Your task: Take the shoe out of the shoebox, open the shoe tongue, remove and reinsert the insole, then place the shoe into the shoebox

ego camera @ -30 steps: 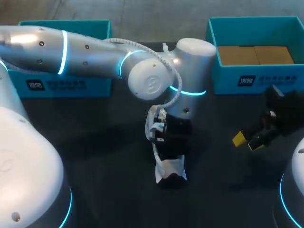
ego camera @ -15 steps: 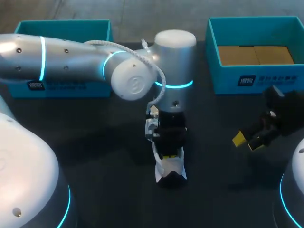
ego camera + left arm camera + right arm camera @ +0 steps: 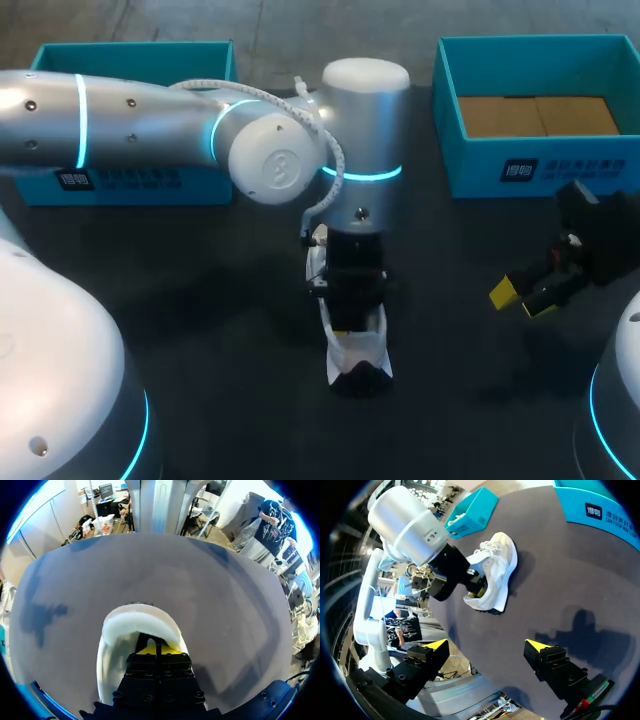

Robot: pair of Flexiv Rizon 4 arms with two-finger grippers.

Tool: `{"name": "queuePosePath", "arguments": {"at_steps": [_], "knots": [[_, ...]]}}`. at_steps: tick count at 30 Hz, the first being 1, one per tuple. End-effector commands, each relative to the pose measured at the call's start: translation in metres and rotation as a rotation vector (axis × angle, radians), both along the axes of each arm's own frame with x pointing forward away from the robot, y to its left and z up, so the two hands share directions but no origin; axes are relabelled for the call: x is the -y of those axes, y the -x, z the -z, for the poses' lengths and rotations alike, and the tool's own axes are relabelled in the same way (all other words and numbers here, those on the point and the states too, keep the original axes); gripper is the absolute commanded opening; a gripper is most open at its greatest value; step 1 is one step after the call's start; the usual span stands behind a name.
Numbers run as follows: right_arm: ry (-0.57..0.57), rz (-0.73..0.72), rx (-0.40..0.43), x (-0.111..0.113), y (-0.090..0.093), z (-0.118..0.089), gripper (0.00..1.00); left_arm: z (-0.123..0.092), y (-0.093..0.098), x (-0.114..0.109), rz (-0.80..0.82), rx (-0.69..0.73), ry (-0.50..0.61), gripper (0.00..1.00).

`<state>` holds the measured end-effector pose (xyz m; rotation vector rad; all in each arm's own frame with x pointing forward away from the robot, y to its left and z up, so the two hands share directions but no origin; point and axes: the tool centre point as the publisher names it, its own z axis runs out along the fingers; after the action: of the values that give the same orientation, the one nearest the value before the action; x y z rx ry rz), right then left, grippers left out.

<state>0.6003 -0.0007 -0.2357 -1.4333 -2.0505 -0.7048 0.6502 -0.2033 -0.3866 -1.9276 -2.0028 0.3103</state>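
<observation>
Pointing down at a slant, the left gripper (image 3: 156,649) has its yellow tips drawn together with only a hairline between them, sunk inside the mouth of the white shoe (image 3: 139,624). Whether anything thin is pinched between the tips cannot be told. The padded white collar of the shoe curves just ahead of the fingers, and the black finger body fills most of the opening. From the head view, the left wrist stands tilted over the shoe. The forearm (image 3: 130,110) runs nearly level from the left side to the middle of the table, crossing in front of the left teal box (image 3: 130,185). The shoe sits on the dark table (image 3: 200,330), outside both boxes, at the middle and nearer the robot than the boxes. Its laced forefoot points toward the boxes and its heel toward the robot. The right gripper (image 3: 486,645) has its two yellow-tipped fingers spread wide with nothing between them. It hangs above the table at the right side, angled toward the middle, and casts a shadow on the surface. It is well apart from the shoe and just in front of the right teal shoebox (image 3: 480,165). That shoebox shows brown cardboard (image 3: 540,115) on its floor.
</observation>
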Motion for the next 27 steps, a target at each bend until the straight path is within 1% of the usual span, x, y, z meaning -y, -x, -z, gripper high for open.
{"name": "queuePosePath", "arguments": {"at_steps": [1, 6, 10, 12, 17, 20, 23, 27], "knots": [[0.003, 0.001, 0.000, 0.000, 0.001, 0.000, 1.00, 0.017, 0.003, 0.009, 0.026, -0.014, -0.062, 0.00], [0.003, 0.001, 0.000, 0.000, 0.001, 0.000, 1.00, 0.032, 0.007, 0.011, 0.028, 0.021, -0.074, 0.00], [0.003, 0.001, 0.000, 0.000, 0.001, 0.000, 1.00, 0.040, 0.007, 0.010, 0.005, 0.044, -0.059, 0.00], [0.003, 0.001, 0.000, 0.000, 0.001, 0.000, 1.00, 0.040, 0.007, 0.010, -0.005, 0.039, -0.049, 0.00], [0.003, 0.001, 0.000, 0.000, 0.001, 0.000, 1.00, 0.014, 0.002, 0.012, -0.021, 0.029, 0.000, 0.00], [0.003, 0.001, 0.000, 0.000, 0.001, 0.000, 1.00, -0.002, -0.003, 0.014, -0.030, 0.048, 0.041, 0.00], [0.003, 0.001, 0.000, 0.000, 0.001, 0.000, 1.00, -0.005, -0.004, 0.019, -0.038, 0.057, 0.068, 0.00], [0.003, 0.001, 0.000, 0.000, 0.001, 0.000, 1.00, 0.006, -0.001, 0.026, -0.043, 0.045, 0.099, 0.00]]}}
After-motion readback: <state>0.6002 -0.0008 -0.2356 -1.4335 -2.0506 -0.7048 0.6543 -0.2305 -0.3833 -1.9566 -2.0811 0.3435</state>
